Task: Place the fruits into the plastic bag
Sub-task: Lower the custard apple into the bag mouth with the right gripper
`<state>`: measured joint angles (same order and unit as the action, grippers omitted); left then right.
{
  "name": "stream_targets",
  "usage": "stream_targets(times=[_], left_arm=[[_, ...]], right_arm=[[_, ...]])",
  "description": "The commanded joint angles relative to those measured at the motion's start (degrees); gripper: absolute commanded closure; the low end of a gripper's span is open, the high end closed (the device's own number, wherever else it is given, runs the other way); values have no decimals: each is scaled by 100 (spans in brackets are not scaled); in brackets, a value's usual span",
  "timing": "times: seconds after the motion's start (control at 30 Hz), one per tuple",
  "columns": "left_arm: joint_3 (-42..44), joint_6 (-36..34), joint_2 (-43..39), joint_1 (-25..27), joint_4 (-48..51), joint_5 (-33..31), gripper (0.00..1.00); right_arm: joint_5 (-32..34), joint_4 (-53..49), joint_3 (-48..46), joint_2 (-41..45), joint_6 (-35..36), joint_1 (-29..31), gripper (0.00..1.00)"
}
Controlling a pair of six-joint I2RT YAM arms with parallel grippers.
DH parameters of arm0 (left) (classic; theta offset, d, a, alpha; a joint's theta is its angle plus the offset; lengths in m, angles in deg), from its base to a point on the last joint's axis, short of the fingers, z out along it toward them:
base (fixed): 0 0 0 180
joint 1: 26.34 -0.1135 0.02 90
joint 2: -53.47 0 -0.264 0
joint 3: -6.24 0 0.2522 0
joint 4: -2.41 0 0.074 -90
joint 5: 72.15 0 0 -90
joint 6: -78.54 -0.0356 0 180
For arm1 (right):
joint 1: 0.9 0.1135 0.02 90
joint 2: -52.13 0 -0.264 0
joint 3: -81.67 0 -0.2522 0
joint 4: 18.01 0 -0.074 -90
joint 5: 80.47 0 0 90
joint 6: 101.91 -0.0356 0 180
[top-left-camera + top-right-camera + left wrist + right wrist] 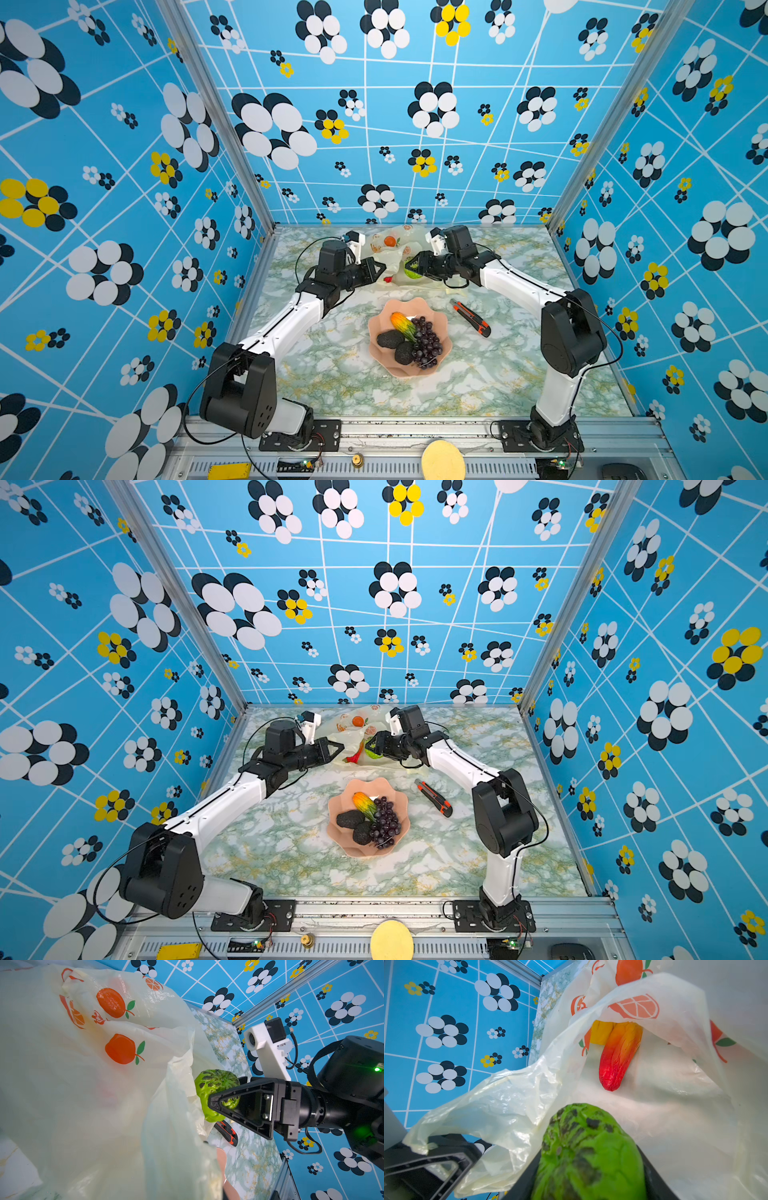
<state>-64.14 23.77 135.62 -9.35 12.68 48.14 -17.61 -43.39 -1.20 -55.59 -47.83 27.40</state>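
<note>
The right fingers (255, 1087) pinch the bumpy green ball (209, 1088) at the mouth of the plastic bag (83, 1084); the left fingers (325, 751), pressed together, pinch its rim.

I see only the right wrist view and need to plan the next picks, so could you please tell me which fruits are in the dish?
Observer: The pink dish holds the grapes, two black ovals and a yellow-green oblong.
Operator: Thank you. Is anything lying beside it?
Observer: A utility knife lies apart from the dish, on the right arm's side.
Operator: Is the left end effector closed?
Observer: Yes, the left end effector is shut on the plastic bag edge, facing the right end effector, which grips the green ball.
</note>
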Motion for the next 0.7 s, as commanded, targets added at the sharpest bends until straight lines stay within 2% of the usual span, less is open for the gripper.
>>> stream_targets(times=[0.0, 0.33, 0.67], left_arm=[[-38, 46, -144, 53, -213, 127, 100], [3, 46, -173, 93, -292, 195, 100], [2, -4, -190, 177, -380, 281, 100]], right_arm=[[-168, 28, 171, -161, -181, -19, 53], [-326, 318, 442, -689, -527, 137, 53], [-398, 470, 1109, -1279, -843, 264, 53]])
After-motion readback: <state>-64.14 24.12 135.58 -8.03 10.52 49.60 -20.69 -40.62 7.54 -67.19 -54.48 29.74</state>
